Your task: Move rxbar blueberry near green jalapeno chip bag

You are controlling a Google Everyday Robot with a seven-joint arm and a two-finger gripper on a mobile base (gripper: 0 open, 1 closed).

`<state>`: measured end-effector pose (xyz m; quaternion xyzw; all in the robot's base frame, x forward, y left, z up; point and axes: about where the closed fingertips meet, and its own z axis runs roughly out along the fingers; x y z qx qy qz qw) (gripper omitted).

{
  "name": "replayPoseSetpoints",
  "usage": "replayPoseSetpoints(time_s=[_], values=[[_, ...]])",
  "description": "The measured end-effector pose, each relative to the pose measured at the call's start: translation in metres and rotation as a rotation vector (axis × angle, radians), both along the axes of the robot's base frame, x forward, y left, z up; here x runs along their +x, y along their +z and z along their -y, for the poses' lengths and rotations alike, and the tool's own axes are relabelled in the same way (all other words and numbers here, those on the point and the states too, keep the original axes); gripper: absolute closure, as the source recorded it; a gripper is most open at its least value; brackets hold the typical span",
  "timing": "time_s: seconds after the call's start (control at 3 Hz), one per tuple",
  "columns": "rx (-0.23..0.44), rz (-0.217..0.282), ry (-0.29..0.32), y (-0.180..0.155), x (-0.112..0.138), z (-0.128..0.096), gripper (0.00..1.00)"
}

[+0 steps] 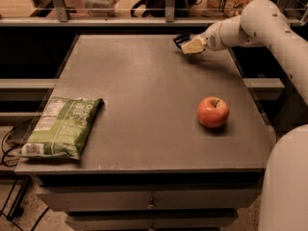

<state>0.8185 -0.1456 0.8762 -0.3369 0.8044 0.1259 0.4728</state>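
The rxbar blueberry (180, 39) is a small dark navy bar at the table's far right, sticking out of my gripper (189, 44). The gripper is shut on the bar and holds it just above the tabletop. My white arm reaches in from the right. The green jalapeno chip bag (61, 126) lies flat at the table's front left corner, far from the bar, with its white label panel toward the left edge.
A red apple (212, 112) stands on the right half of the grey table (139, 90). A rail and shelves with boxes run behind the far edge. Drawers sit below the front edge. Cables lie on the floor at left.
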Motion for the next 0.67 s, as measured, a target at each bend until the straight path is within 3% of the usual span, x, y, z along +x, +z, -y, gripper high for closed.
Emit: replayPoseSetpoints(time_s=[0.33,0.67], values=[[-0.045,0.085,0.084,0.047,-0.007,-0.023,1.0],[-0.047,0.103,0.181,0.077,-0.017,-0.054,1.0]])
